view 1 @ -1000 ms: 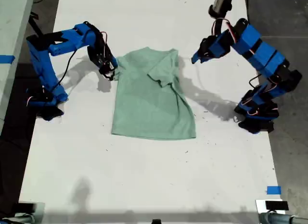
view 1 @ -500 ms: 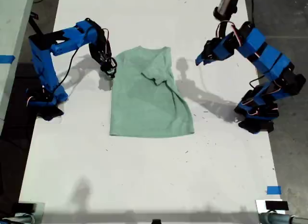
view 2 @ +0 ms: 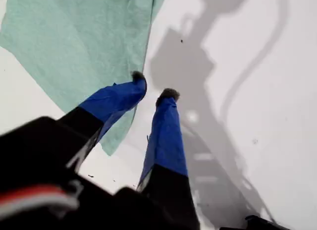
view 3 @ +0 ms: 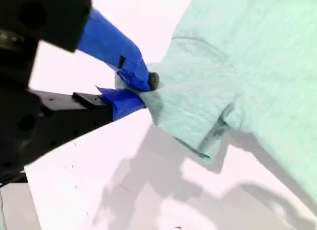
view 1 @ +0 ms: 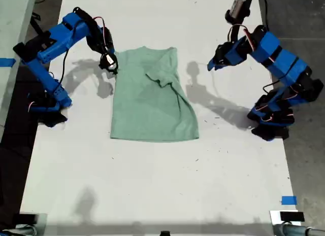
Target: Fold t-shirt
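t-shirt [view 2: 74, 47] cut off at edge

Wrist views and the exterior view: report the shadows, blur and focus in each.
Exterior view: sharp; hard arm shadows fall on the table beside the t-shirt. First wrist view: my first gripper is fairly crisp, the dark housing nearest the lens blurred, a long arm shadow across the table. Second wrist view: soft overall; my second gripper pinches a sleeve that casts a shadow.

The second gripper [view 1: 109, 64] lifts higher and pulls the t-shirt [view 1: 152, 101] toward the exterior view's left.
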`<state>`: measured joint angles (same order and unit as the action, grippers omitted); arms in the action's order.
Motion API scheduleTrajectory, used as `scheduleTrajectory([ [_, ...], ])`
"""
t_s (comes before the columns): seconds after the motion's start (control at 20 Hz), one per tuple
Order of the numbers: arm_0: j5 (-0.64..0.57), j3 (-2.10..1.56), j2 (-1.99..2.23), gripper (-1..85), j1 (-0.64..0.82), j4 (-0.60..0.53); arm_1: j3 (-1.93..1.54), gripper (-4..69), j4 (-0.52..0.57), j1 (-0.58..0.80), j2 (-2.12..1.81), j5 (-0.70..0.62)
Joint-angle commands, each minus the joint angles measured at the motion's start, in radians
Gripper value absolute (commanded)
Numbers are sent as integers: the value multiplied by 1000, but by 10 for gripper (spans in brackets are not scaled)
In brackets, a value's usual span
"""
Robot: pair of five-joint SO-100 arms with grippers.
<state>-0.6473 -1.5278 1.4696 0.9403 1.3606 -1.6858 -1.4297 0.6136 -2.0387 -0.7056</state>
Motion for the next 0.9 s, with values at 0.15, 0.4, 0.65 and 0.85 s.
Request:
scheduleTrajectory([
  [0.15,14,390,-221,2,-195,-5,-12,91,23,-3,-80,14],
  [0.4,-2,788,-479,0,-253,64,-89,84,23,-3,-156,34],
  [0.65,-2,790,-474,0,-202,-41,-144,80,32,5,-206,44],
  [0.85,5,793,-509,11,-199,-156,-161,79,32,0,-232,52],
])
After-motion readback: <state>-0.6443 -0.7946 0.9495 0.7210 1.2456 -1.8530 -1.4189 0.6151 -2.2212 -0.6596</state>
